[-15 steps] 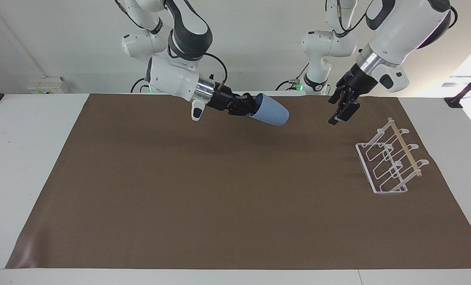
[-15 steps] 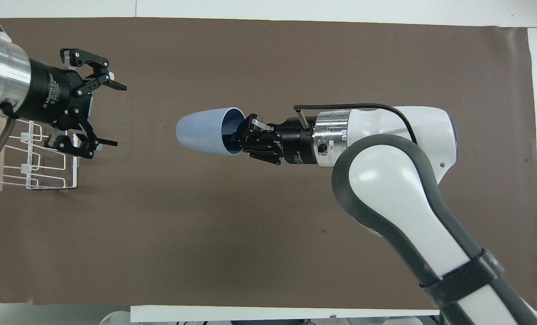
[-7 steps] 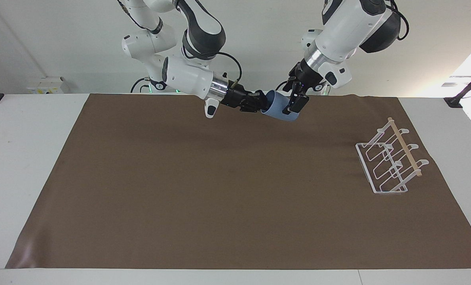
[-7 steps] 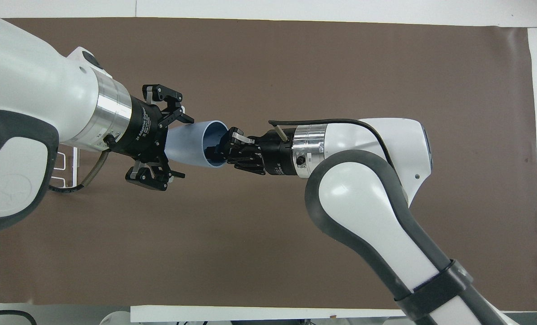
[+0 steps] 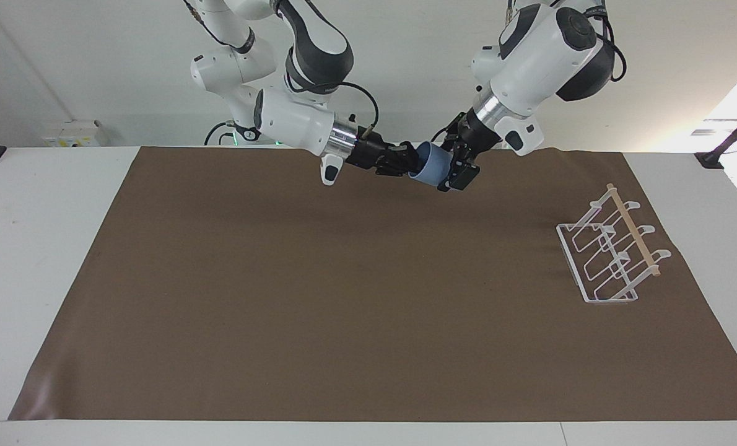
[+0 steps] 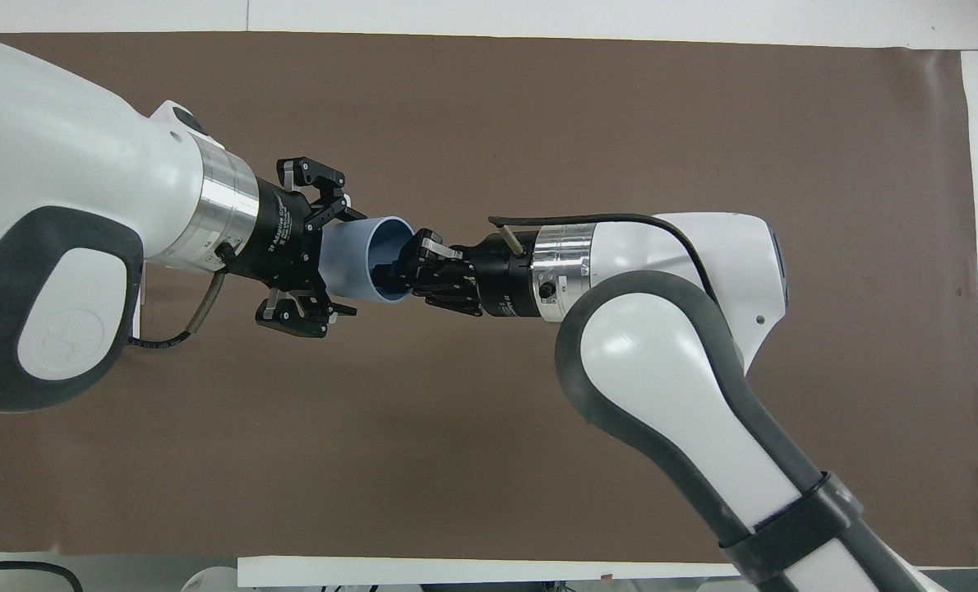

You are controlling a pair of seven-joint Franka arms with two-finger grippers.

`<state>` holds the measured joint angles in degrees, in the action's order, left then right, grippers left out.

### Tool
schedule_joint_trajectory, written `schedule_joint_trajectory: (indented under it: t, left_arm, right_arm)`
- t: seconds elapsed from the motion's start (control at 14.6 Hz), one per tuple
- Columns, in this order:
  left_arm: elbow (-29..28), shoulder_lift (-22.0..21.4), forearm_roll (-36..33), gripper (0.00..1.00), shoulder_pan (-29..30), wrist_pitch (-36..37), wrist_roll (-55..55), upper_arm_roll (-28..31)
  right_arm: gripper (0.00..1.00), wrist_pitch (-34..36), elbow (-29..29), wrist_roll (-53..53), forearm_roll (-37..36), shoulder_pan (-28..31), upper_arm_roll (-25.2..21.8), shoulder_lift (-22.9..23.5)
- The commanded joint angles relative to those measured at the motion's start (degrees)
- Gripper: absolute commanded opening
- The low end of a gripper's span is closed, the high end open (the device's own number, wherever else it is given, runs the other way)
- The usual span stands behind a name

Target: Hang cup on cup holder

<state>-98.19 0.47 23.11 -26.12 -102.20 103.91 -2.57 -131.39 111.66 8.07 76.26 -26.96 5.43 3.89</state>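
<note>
Two end effectors, right (image 6: 411,271) gripping cup (image 6: 362,261), left (image 6: 325,247) spread

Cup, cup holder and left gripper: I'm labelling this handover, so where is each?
cup (image 6: 349,263), overhead view, on its outer side wall.
cup holder (image 5: 635,234), facing view, on its wooden rod.
left gripper (image 6: 337,261), overhead view, between its fingertips, around the cup's base.

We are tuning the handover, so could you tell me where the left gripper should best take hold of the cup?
Probably around the tapered base end of the cup, coming from the cup holder's end of the table. The right gripper holds the rim, so the base points free at the open left gripper, already straddling it.
</note>
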Motion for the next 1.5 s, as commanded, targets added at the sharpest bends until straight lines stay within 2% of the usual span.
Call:
schedule_joint_trajectory:
  t: [0.0, 0.2, 0.27, 0.34, 0.41, 0.61, 0.89, 0.96, 1.23, 1.37, 1.43]
  left_arm:
    - [-2.71, -2.49, 0.97, 0.00, -0.86, -0.81, -2.38, 0.29]
    - [-1.83, -2.23, 1.41, 0.00, -0.86, -0.37, -2.31, 0.29]
    - [-1.31, -2.05, 1.41, 0.00, -0.86, -0.19, -2.31, 0.29]
    - [-0.78, -1.96, 1.41, 0.00, -0.69, 0.24, -2.48, 0.29]
    - [-0.34, -1.87, 1.32, 0.00, -0.42, 0.77, -3.27, 0.37]
    - [0.98, -1.35, 0.01, 0.00, 1.76, 1.91, -5.46, 0.99]
    - [0.98, -0.91, -10.69, 0.00, 5.71, 2.27, -5.82, 1.08]
    - [0.98, -0.82, -15.42, 0.00, 5.90, 2.35, -5.82, 0.99]
    - [-0.77, -0.56, -40.19, 0.00, 3.54, 3.50, -10.90, 0.81]
    - [-1.48, 3.29, -55.29, 0.00, 2.31, 4.46, -11.54, 0.81]
    - [-1.30, 6.10, -62.85, 0.00, 1.43, 6.47, -11.45, 0.90]
  right_arm:
    - [0.00, -0.09, -0.65, 0.54, 0.99, -0.02, -0.16, 0.15]
    - [0.00, -0.09, -0.83, 0.45, 0.99, -0.02, -0.16, 0.15]
    - [0.07, -0.18, -0.92, 0.37, 0.99, -0.02, -0.16, 0.15]
    - [0.30, -0.96, -0.83, 0.19, 0.99, -0.02, -0.16, 0.24]
    - [0.99, -2.54, -0.83, 0.01, 0.99, -0.11, -0.16, 0.24]
    - [1.00, -5.36, -0.92, 0.36, 0.99, -0.11, -0.16, 0.24]
    - [0.99, -5.36, -1.09, -0.16, 0.03, 2.61, -0.51, -0.46]
    - [0.99, -5.10, -1.09, -0.25, -0.84, 3.75, -0.60, -0.98]
    - [0.99, -4.84, -0.74, -0.16, -12.52, 9.90, -0.78, -2.66]
    - [0.99, -5.36, -0.13, -0.16, -16.30, 13.24, -0.78, -2.66]
    - [1.00, -5.28, -0.13, -0.25, -21.54, 14.04, -0.86, -2.49]
